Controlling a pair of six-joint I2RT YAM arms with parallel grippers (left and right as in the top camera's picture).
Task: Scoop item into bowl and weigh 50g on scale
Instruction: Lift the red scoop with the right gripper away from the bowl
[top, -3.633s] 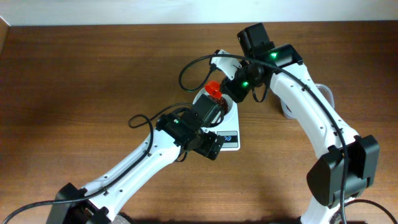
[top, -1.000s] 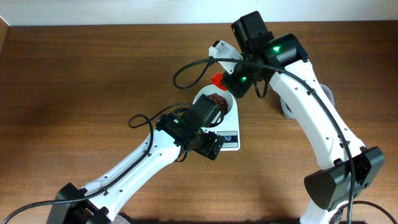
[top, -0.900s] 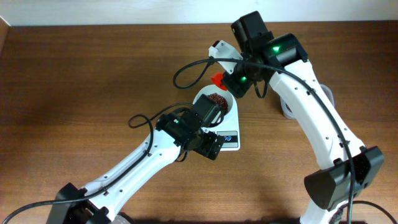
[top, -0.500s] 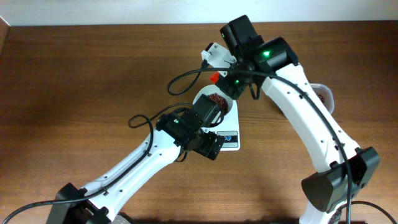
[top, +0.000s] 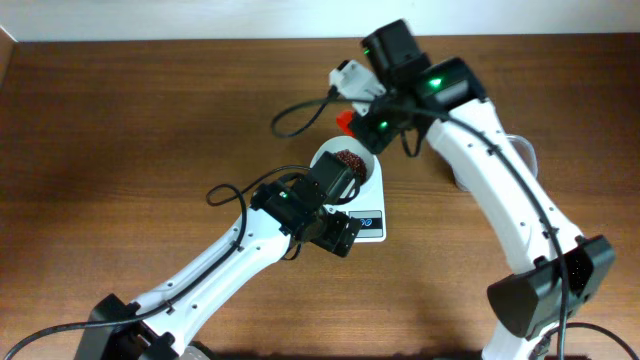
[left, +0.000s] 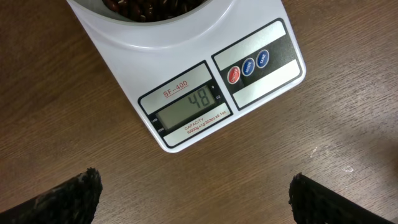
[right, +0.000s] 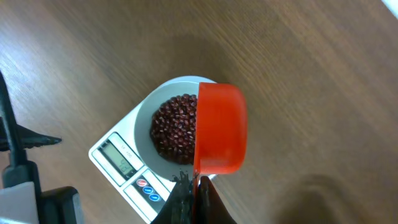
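The white bowl (top: 362, 172) stands on the white scale (top: 372, 222) and holds a heap of dark red-brown beans (top: 349, 160). In the left wrist view the scale (left: 186, 74) shows 48 on its display. My left gripper (left: 194, 199) is open and empty, hovering over the table just in front of the scale. My right gripper (right: 194, 190) is shut on the handle of a red scoop (right: 219, 127), held tilted above the bowl's (right: 146, 109) far edge; the scoop (top: 345, 122) also shows in the overhead view. The beans (right: 174, 127) fill the bowl's middle.
A clear container (top: 520, 155) stands at the right, mostly hidden behind my right arm. My left arm crosses the table's front middle. Cables loop near the bowl.
My right gripper with the red scoop has risen. The left arm has stayed still.
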